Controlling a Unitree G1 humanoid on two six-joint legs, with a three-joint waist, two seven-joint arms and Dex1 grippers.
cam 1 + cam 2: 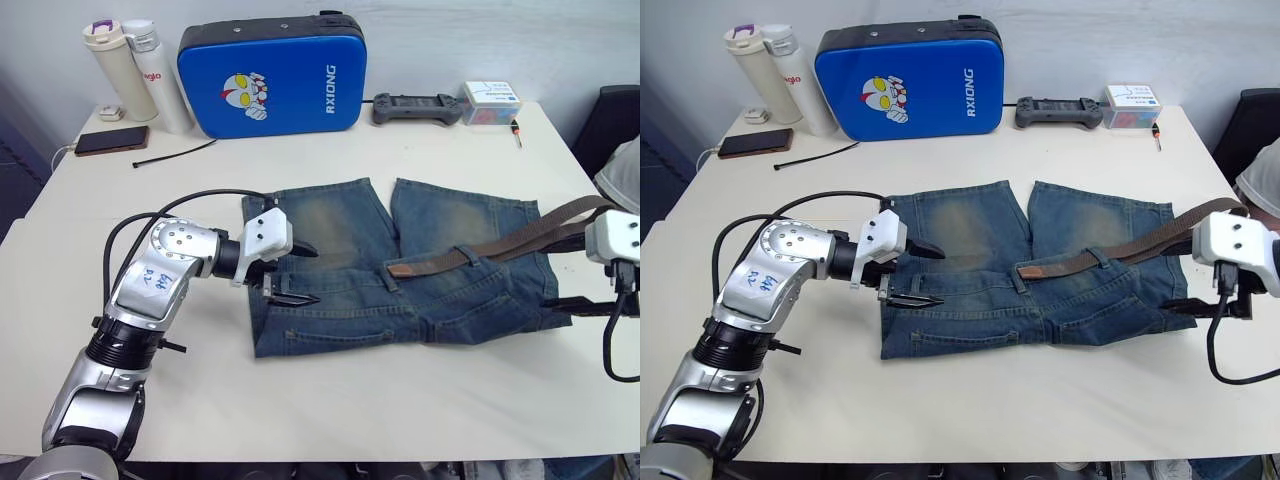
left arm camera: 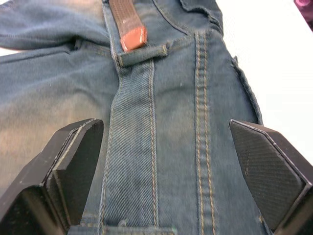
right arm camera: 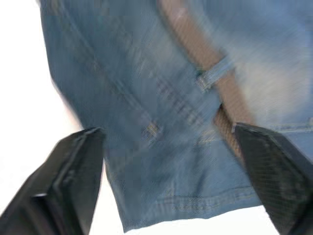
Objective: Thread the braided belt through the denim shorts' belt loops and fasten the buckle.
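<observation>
**Across the tabletop's middle: belt partly threaded, both grippers empty**

Near the centre of the tabletop (image 1: 330, 400), lying flat: denim shorts (image 1: 420, 270), waistband toward the front edge, legs toward the back edge. Along the waistband, running in from the right edge: braided belt (image 1: 500, 245), dark brown, passed under at least one of the belt loops (image 3: 215, 78) on the right half and ending at mid-waistband in a tan leather tip (image 2: 133, 36). Just ahead of that tip: the next loop (image 2: 142, 53), not yet entered. Off the right side: far end of the strap rising from the cloth toward the right arm; buckle not identifiable.

Over the shorts' left end: left gripper (image 1: 295, 275), spread wide, holding nothing, aimed along the waistband toward the tip. At the right edge: right gripper (image 3: 171, 186), likewise spread wide and empty, above the shorts' right end with the strap beneath.

Judged handling: strap limp and light, likely to buckle if pushed from far behind; leather tip stiffer, hence the best place to pinch, just behind the tan end. Denim soft, prone to bunching and sliding on the smooth top; steadying beside the loop probably needed. Loops narrow, lying flat against the band.
</observation>
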